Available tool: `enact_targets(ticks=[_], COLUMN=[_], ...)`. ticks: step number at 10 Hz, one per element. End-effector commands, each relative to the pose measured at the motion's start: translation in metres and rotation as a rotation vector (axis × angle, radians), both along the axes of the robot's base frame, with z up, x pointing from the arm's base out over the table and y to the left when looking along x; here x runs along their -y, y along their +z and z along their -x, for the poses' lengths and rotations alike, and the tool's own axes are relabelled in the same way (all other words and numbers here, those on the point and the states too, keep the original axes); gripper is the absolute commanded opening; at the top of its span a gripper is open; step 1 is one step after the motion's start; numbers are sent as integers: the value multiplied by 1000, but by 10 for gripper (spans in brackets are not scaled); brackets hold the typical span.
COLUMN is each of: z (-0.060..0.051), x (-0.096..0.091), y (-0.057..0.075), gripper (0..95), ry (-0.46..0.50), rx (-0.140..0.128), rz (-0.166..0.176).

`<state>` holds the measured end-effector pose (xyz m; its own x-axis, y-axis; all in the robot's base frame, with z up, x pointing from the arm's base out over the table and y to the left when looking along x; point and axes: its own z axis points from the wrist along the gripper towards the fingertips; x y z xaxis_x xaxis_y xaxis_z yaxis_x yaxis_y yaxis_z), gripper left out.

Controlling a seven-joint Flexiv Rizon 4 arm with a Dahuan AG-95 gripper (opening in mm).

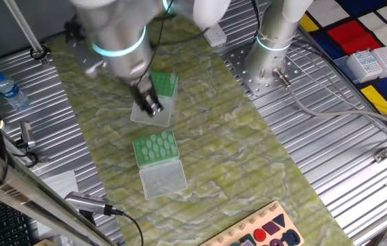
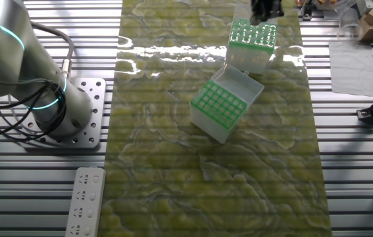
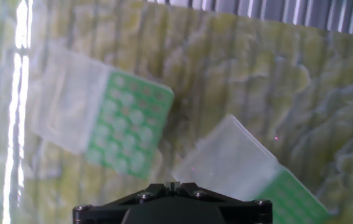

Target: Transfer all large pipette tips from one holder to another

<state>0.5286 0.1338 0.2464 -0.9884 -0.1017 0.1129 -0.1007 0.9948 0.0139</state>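
Two green-topped tip holders stand on the green mat, each with its clear lid folded open. My gripper (image 1: 152, 106) hangs over the far holder (image 1: 164, 85), which in the other fixed view (image 2: 252, 41) shows whitish dots in its grid. The near holder (image 1: 155, 149) lies closer to the camera, (image 2: 218, 105). In the hand view both holders (image 3: 128, 126) (image 3: 290, 194) lie below me, blurred. The gripper (image 3: 173, 185) has its fingers together with nothing to be seen between them.
A second arm's base (image 1: 275, 41) stands at the back right. A water bottle (image 1: 9, 91) lies on the left of the ribbed table. Spare tip boxes (image 1: 374, 63) sit at the far right, and a shape board (image 1: 261, 232) is at the front edge.
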Motion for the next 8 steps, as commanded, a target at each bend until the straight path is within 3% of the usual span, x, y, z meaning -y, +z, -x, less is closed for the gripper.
enact_targets(ticks=[1,3,5,8], z=[2,2,2,2], x=[2,2,2,2], y=[0,0,0,0], gripper=[0,0,0,0], ry=[10,44,65,25], rx=[5,-32,-24,-12], rz=[-7,-24,-44,-35])
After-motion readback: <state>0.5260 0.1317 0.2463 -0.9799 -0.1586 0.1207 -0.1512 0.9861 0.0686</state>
